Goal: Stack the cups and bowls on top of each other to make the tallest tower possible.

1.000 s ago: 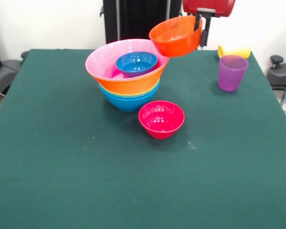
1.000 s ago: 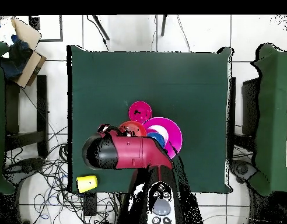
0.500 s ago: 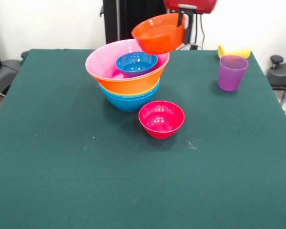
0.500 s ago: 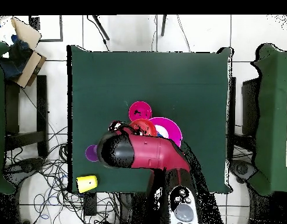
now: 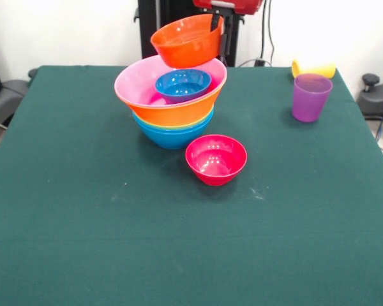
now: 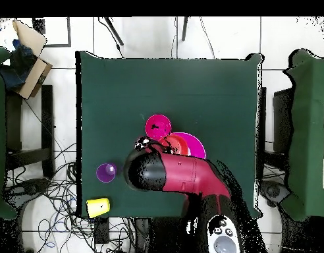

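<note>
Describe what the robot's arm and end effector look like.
From overhead, the arm is a thick, rounded, glossy dark-red tube with a bulbous black cap at its outer end and a black section with a grey round panel near the base. In the front view only a red housing shows at the top edge, with a thin black end effector below it.

The nested tower of glossy plastic bowls (image 5: 172,108) occupies the far centre of the green cloth-covered table (image 5: 102,242). A tilted orange-red plastic bowl (image 5: 186,41) hangs above its near right side, blocking descent there. A small crimson plastic bowl (image 5: 216,159) sits just in front of the tower, leaving a narrow gap. A translucent purple tumbler (image 5: 310,97) and a toppled yellow tumbler (image 5: 314,68) obstruct the far right corner. The near half is open
</note>
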`<state>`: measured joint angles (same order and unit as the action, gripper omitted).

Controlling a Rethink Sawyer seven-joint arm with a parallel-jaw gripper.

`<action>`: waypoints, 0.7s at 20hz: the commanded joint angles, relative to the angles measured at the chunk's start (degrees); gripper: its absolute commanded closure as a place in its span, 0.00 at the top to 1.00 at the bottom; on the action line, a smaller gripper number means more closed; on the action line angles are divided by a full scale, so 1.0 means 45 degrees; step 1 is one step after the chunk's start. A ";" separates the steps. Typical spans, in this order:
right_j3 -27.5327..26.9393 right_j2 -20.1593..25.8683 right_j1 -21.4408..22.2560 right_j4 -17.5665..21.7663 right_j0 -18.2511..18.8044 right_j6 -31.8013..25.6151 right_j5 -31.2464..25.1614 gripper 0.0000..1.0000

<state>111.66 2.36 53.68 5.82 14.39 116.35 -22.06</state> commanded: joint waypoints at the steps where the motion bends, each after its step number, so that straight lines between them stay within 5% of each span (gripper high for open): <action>1: 0.0570 0.1233 -0.0688 0.1042 -0.0343 -0.0550 -0.0690 0.00; 14: 0.0369 0.0962 -0.0946 0.0911 -0.1029 0.0147 -0.0545 0.00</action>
<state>111.66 2.57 53.11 6.70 11.30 116.35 -22.06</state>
